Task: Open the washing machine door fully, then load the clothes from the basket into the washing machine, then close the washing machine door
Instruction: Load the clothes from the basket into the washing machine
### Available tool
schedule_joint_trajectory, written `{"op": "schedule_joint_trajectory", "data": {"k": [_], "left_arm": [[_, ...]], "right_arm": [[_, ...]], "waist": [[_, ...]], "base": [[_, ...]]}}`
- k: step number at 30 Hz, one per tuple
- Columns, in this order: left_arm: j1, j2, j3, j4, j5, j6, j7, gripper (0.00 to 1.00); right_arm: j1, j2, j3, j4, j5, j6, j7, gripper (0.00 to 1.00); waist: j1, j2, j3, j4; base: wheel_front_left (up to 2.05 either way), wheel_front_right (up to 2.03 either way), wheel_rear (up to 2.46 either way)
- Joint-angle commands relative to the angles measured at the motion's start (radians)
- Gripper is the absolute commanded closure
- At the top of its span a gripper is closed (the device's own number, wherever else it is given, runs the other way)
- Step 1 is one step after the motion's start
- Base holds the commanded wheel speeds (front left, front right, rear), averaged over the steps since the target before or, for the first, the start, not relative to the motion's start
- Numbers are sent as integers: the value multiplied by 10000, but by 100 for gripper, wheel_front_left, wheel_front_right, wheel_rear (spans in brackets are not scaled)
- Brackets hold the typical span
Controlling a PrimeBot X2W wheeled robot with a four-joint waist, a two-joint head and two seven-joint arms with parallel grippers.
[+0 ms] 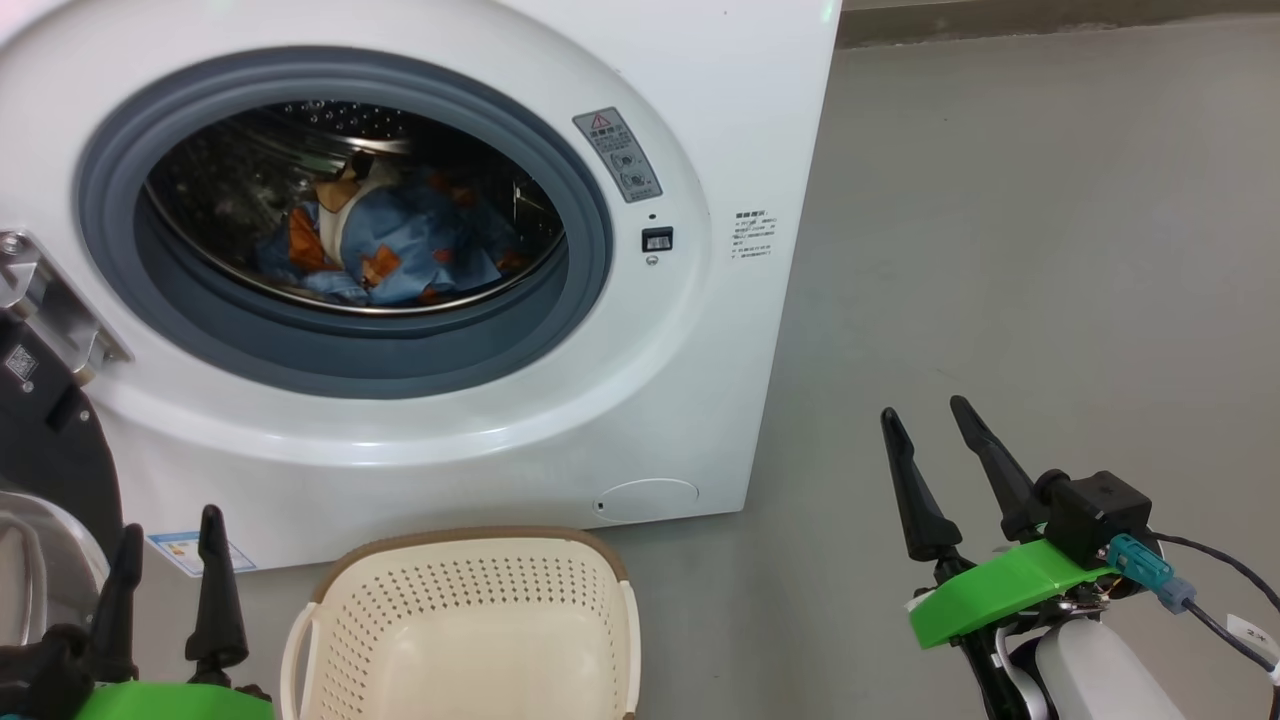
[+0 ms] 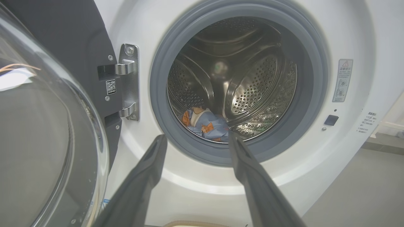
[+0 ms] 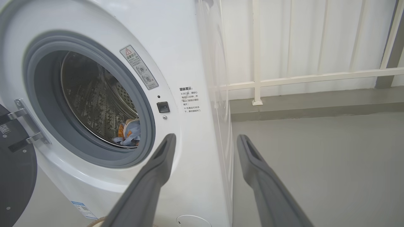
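Observation:
The white washing machine (image 1: 700, 120) stands with its round door (image 1: 45, 450) swung open at the left on a metal hinge (image 1: 40, 300). Blue clothes (image 1: 400, 245) with orange prints lie inside the steel drum, as the left wrist view shows the clothes (image 2: 206, 124) and the right wrist view the clothes (image 3: 129, 135). In front of the machine the cream basket (image 1: 470, 620) sits on the floor with nothing in it. My left gripper (image 1: 170, 545) is open at the lower left, between door and basket. My right gripper (image 1: 925, 415) is open over bare floor right of the machine.
The door's glass bowl (image 2: 38, 142) bulges close to my left fingers (image 2: 148, 170). Grey floor (image 1: 1050, 250) stretches to the right of the machine. A white railing (image 3: 300, 78) and wall stand behind it.

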Motion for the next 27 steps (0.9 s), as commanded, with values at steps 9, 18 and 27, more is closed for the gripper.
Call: {"op": "schedule_joint_trajectory", "data": {"k": [9,18,27], "left_arm": [[-42,386,193,-226,481,104,-60,0],[-68,454,144,-176,588,78,-62,0],[-85,510,29,-139,768,89,-63,0]], "right_arm": [[8,-3,297,-216,48,46,-80,0],[3,-58,358,-163,48,46,-80,0],[19,-84,403,-130,46,46,-80,0]], "waist": [[0,0,-2,33],[0,0,-25,50],[0,0,-70,76]], "base": [[0,0,0],[0,0,0],[0,0,0]]}}
